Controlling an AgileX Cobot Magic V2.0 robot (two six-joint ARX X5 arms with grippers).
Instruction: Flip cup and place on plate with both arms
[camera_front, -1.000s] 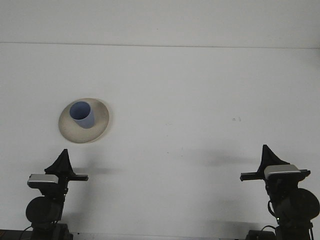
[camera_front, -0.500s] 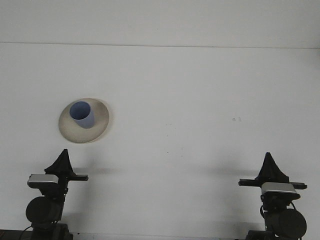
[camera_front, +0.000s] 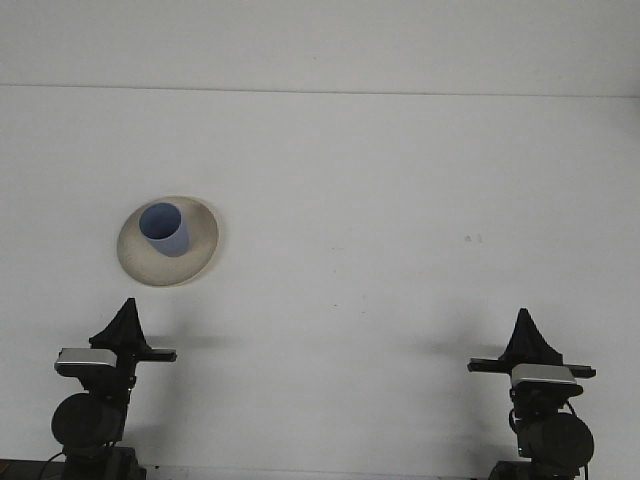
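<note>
Blue cup (camera_front: 165, 229): upright on beige plate (camera_front: 140, 262), table's (camera_front: 400, 200) left side. Left gripper (camera_front: 127, 318), right gripper (camera_front: 524, 333): near edge, finger state cannot be told.

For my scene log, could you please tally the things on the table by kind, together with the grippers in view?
Blue cup: 1, open end up, standing on the plate
Cream plate: 1
Grippers: 2, the left gripper and the right gripper, both near the table's front edge and apart from the cup
Total: 4
</note>
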